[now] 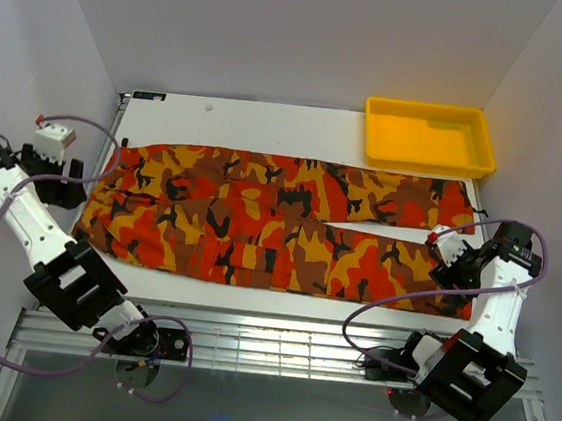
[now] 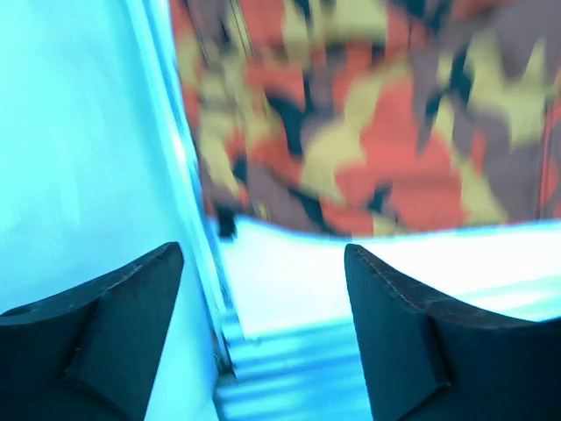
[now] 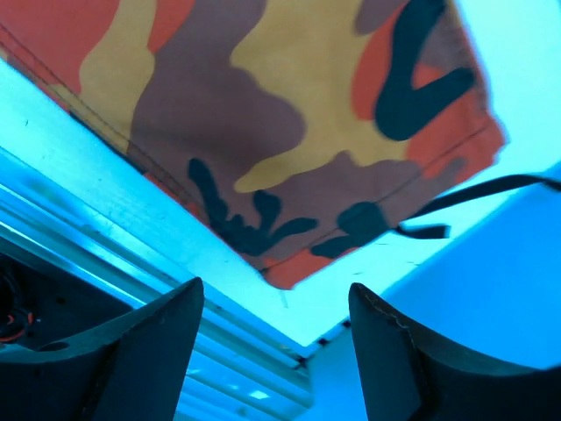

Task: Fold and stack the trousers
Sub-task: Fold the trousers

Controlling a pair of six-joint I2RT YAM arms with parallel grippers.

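Observation:
The camouflage trousers [image 1: 269, 224] lie flat and full length across the white table, waist to the left, both legs running right. My left gripper [image 1: 74, 189] hangs at the waist's left edge. In the left wrist view, which is blurred, it [image 2: 263, 294] stands open over bare table, with the waist fabric [image 2: 368, 132] just beyond the fingertips. My right gripper [image 1: 448, 268] sits at the near leg's cuff. In the right wrist view it [image 3: 276, 320] is open and empty, just short of the cuff corner [image 3: 289, 114]. A black drawstring [image 3: 491, 187] trails from the hem.
A yellow plastic tray [image 1: 377, 130] stands at the back right, just beyond the far leg. White walls close in on both sides. A slatted metal rail [image 1: 277, 346] runs along the table's near edge [image 3: 263, 351], between the arm bases.

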